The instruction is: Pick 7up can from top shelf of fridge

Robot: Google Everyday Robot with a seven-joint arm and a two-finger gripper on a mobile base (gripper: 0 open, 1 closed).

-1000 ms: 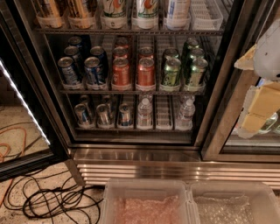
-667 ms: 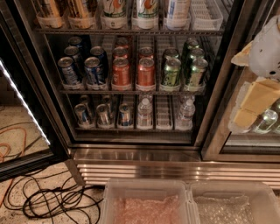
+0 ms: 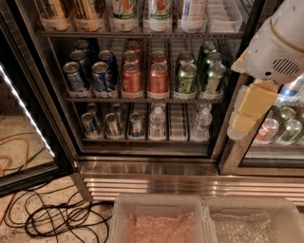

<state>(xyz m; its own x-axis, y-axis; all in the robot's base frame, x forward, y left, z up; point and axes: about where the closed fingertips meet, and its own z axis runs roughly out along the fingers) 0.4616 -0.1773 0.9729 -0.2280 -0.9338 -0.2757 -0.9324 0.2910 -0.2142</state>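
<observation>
In my one camera view the 7up can [image 3: 160, 12] stands on the top shelf [image 3: 142, 34] of the fridge [image 3: 190, 182], between a twin can [image 3: 124, 12] and a white can with blue print [image 3: 192, 12]. My gripper [image 3: 248, 111] hangs at the right, before the neighbouring glass door [image 3: 273, 163] and well apart from the can. It is fully open.

On the top shelf [image 3: 142, 34] of the fridge [image 3: 152, 171], the 7up can [image 3: 160, 10] stands mid-row, just left of a white can with blue print [image 3: 192, 12]. Blue, orange and green short cans [image 3: 142, 76] sit below that shelf. The gripper [image 3: 249, 111] hangs right of the shelf and lower.
</observation>
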